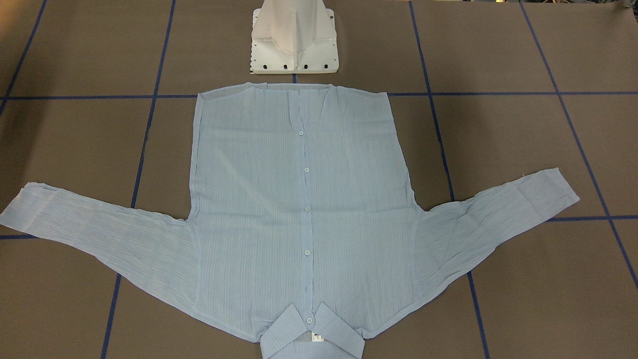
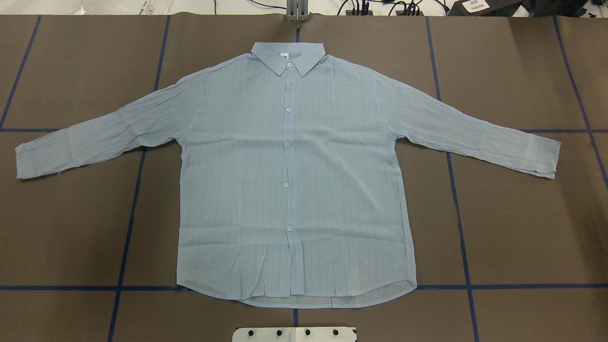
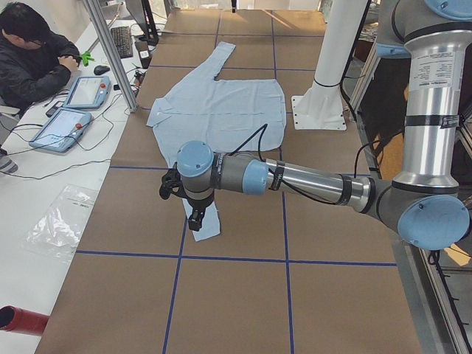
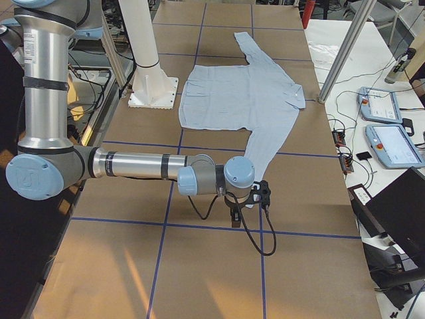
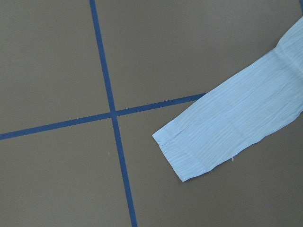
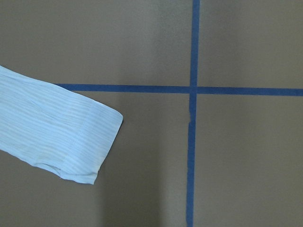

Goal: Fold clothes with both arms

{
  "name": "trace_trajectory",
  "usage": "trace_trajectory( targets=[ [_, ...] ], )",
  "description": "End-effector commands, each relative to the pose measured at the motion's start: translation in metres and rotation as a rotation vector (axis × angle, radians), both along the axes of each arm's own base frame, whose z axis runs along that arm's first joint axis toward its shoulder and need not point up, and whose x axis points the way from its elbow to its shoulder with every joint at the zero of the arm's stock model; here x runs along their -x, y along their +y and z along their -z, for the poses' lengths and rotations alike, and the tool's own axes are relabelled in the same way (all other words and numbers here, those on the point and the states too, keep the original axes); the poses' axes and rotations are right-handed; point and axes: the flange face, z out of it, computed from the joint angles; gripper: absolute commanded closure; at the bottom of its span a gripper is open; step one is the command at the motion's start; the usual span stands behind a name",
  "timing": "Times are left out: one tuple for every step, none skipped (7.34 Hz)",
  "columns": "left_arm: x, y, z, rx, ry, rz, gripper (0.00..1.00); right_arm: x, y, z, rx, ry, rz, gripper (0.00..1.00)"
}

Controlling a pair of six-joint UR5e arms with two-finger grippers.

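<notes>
The light-blue striped shirt (image 2: 289, 190) lies flat and buttoned on the brown table, front up, both sleeves spread out; its collar points away from the robot base. It also shows in the front-facing view (image 1: 299, 199). My left gripper (image 3: 195, 219) hangs above the left sleeve's cuff (image 5: 189, 156). My right gripper (image 4: 234, 214) hangs above the right sleeve's cuff (image 6: 90, 142). Both grippers show only in the side views, so I cannot tell whether they are open or shut. Neither wrist view shows any fingers.
The white pedestal base (image 1: 294, 40) stands just behind the shirt's hem. Blue tape lines (image 2: 128, 228) mark a grid on the table. An operator (image 3: 29, 51) sits beyond the far edge with tablets (image 3: 63, 129) and cables.
</notes>
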Motion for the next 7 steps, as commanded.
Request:
trace_trajectory(
  targets=[
    [-0.002, 0.003, 0.002, -0.001, 0.029, -0.005, 0.0, 0.038, -0.001, -0.02, -0.064, -0.028, -0.012, 0.0],
    [-0.002, 0.003, 0.002, -0.001, 0.026, -0.005, 0.0, 0.061, 0.001, -0.026, -0.066, -0.037, -0.027, 0.0],
    [-0.002, 0.003, 0.002, -0.004, 0.026, -0.006, 0.0, 0.093, -0.001, -0.021, -0.036, -0.014, -0.072, 0.0],
    [-0.002, 0.002, 0.005, -0.008, 0.026, -0.006, 0.0, 0.123, 0.0, -0.018, -0.059, 0.01, -0.083, 0.0],
    [-0.002, 0.001, 0.005, -0.01, 0.026, -0.006, 0.0, 0.141, 0.002, -0.019, -0.063, 0.029, -0.069, 0.01],
    [-0.002, 0.0, 0.007, -0.014, 0.026, -0.006, 0.0, 0.156, 0.004, -0.019, -0.064, 0.026, -0.039, 0.01],
    [-0.001, -0.001, 0.008, -0.016, 0.025, -0.005, 0.0, 0.168, 0.0, -0.014, -0.072, 0.024, -0.02, 0.06]
  ],
)
